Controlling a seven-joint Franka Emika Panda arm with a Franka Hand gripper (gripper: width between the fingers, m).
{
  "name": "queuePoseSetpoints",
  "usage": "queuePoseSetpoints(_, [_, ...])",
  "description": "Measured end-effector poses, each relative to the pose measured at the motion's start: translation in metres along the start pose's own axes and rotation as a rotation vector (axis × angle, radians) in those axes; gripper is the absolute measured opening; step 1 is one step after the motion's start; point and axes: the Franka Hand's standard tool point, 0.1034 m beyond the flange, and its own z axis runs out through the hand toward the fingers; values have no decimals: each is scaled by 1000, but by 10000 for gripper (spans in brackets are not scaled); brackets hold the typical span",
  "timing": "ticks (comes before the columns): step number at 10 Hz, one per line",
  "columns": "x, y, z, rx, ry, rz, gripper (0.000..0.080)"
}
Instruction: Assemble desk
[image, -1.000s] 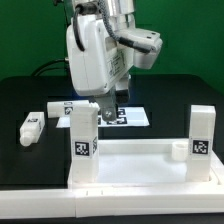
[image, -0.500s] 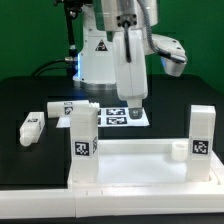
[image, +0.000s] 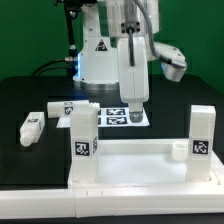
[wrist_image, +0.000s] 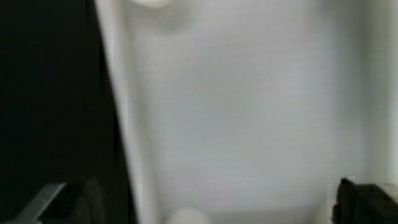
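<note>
The desk top (image: 140, 170) lies flat at the front of the black table, rim up. A tagged white leg (image: 83, 138) stands upright at its corner on the exterior view's left, and another leg (image: 202, 132) at the corner on the right. Two loose legs (image: 32, 125) (image: 57, 106) lie on the table further left. My gripper (image: 133, 103) hangs open and empty above the desk top. In the wrist view the dark fingertips (wrist_image: 361, 198) of my gripper (wrist_image: 210, 200) stand wide apart over a blurred white surface.
The arm's white base (image: 95, 60) stands at the back centre with cables behind it. A green wall closes off the rear.
The arm has swung toward the exterior view's right, and the wrist has turned. The gripper stayed open. No desk parts moved.
</note>
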Motion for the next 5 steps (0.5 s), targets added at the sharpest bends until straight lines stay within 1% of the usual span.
queuePoseSetpoints(1, [-1,13,18,33,40,13,649])
queuePoseSetpoints(2, [-7,30,44,50,89,-2,649])
queuePoseSetpoints(3, [-10,38,59,37,99,-9,649])
queuePoseSetpoints(4, [-9,39,68,28,109,-7,649])
queuePoseSetpoints(5, [-8,38,73,31,118,-20,649])
